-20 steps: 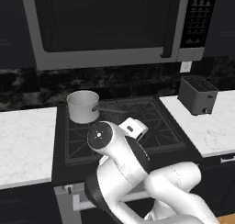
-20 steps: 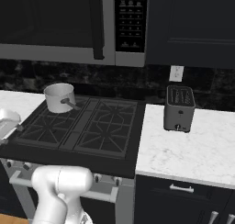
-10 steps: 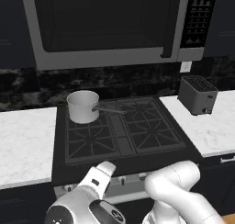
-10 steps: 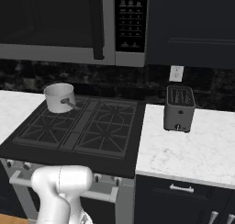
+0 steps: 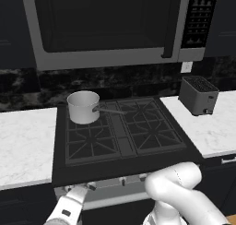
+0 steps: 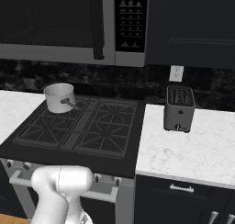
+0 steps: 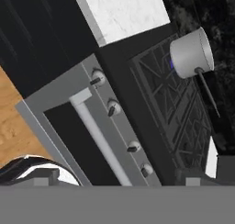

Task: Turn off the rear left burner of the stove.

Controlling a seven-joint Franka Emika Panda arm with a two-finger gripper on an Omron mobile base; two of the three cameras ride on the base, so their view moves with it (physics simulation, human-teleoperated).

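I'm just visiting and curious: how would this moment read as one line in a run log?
phase: approaching knobs | tool: low by stove front panel, left end; state unclear | saucepan: on rear left burner | knobs: untouched

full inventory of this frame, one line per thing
stove: 1, black top, silver front, between the counters
rear left burner: 1, black grate, under the saucepan
saucepan: 1, silver-grey, on rear left burner, handle toward the stove's middle
knobs: 4 seen in the hand view, small, silver front panel
bar handle: 1, pale, below the knobs
microwave: 1, dark, steel-framed, above stove
toaster: 1, grey, right counter
counters: 2, white marble, flanking stove
wall outlet: 1, white, behind toaster
arm: white, low before the stove
hand: at the front panel's left end, fingers unclear
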